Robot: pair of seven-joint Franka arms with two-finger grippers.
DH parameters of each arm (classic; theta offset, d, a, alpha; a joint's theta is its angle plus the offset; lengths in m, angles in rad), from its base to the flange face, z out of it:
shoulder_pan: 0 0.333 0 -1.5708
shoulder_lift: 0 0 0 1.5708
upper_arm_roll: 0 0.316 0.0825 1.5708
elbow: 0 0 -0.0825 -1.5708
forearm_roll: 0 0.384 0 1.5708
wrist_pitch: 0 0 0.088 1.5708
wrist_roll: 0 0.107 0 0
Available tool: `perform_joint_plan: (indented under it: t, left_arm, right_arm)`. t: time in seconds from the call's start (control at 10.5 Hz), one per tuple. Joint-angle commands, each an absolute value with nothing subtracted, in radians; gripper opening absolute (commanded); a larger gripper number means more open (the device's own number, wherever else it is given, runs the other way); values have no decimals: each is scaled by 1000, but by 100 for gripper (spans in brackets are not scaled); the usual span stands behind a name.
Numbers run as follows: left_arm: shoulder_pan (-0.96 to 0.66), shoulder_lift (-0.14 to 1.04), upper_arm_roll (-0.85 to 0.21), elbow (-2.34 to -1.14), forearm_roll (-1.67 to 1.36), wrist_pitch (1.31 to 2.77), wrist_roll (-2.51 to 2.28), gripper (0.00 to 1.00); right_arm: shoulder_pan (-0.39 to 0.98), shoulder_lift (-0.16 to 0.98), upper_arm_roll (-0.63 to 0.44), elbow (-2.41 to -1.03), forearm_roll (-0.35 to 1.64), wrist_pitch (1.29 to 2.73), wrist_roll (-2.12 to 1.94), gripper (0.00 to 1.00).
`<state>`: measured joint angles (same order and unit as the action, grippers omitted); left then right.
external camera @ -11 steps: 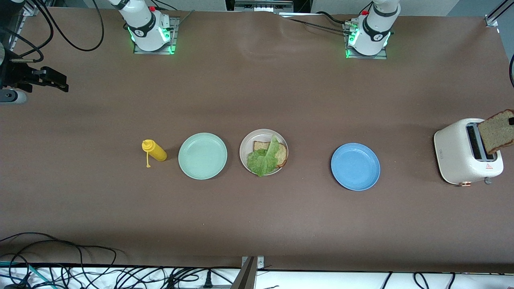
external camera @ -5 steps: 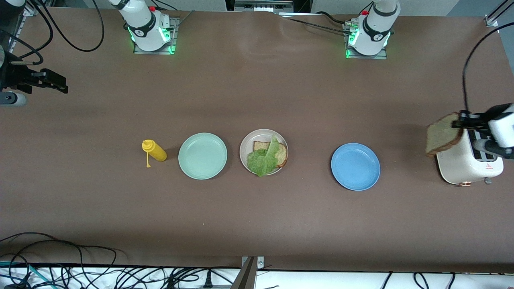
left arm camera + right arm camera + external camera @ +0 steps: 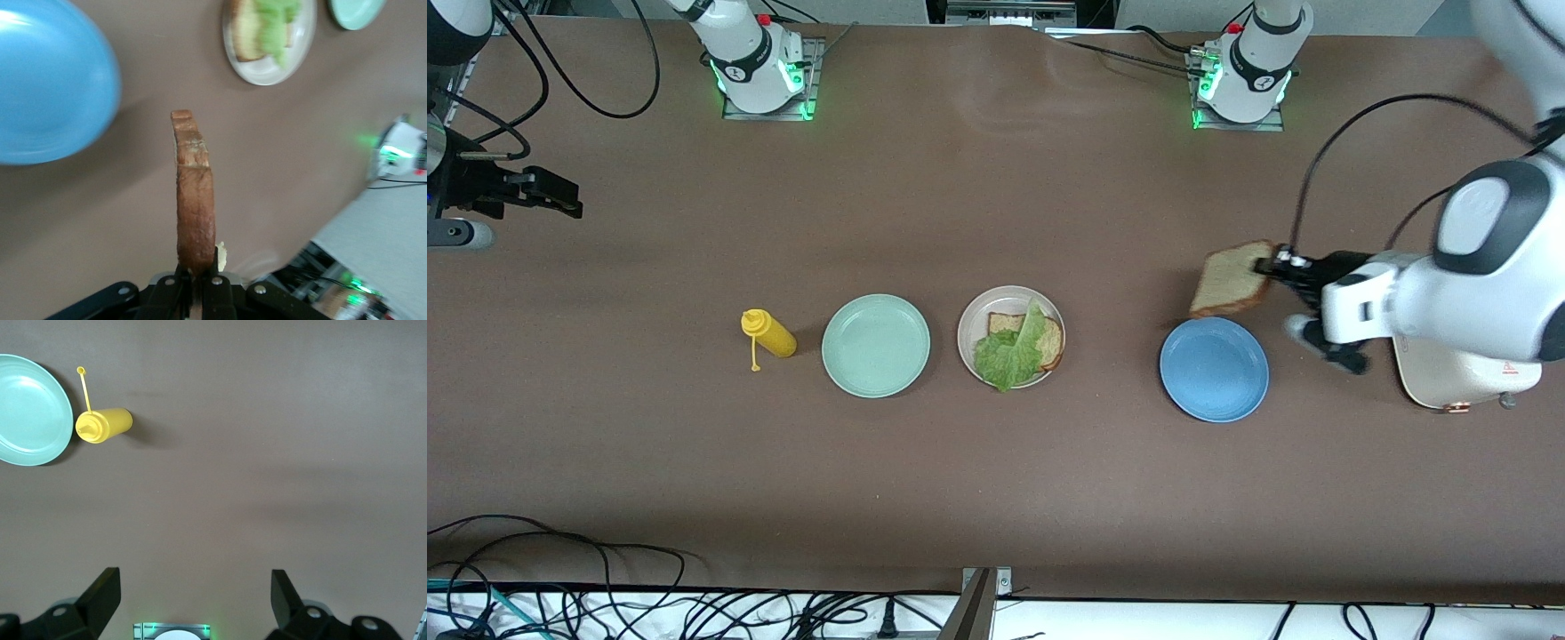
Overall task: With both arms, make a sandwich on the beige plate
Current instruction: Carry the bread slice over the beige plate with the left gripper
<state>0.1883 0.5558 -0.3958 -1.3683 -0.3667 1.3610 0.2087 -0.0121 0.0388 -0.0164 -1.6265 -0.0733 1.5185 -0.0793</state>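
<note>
The beige plate (image 3: 971, 318) sits mid-table with one toast slice (image 3: 1051, 342) and a green lettuce leaf (image 3: 1009, 351) on it; it also shows in the left wrist view (image 3: 303, 37). My left gripper (image 3: 1267, 265) is shut on a second toast slice (image 3: 1230, 280), held on edge in the air over bare table just past the blue plate (image 3: 1214, 368). In the left wrist view the slice (image 3: 194, 200) stands up from the gripper (image 3: 195, 283). My right gripper (image 3: 560, 196) is open and empty, waiting at the right arm's end of the table; it shows in its own view (image 3: 195, 587).
A mint-green plate (image 3: 876, 345) and a yellow squeeze bottle (image 3: 767, 334) lie beside the beige plate toward the right arm's end. A white toaster (image 3: 1449, 378) stands at the left arm's end, partly hidden by the left arm.
My left arm has carried the toast slice from above the toaster toward the middle of the table, to beside the blue plate. The right arm has barely moved.
</note>
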Motion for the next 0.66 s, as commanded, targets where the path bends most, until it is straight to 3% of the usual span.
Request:
perform_joint_plan:
  t: [0.0, 0.57]
  left_arm:
    - [114, 649, -393, -1328, -513, 1447, 164, 0]
    - [-17, 816, -393, -1333, -811, 1785, 187, 0]
  right_arm:
    - [-23, 41, -11, -1618, -75, 1513, -77, 100]
    - [-23, 54, -12, -1617, -80, 1519, -86, 100]
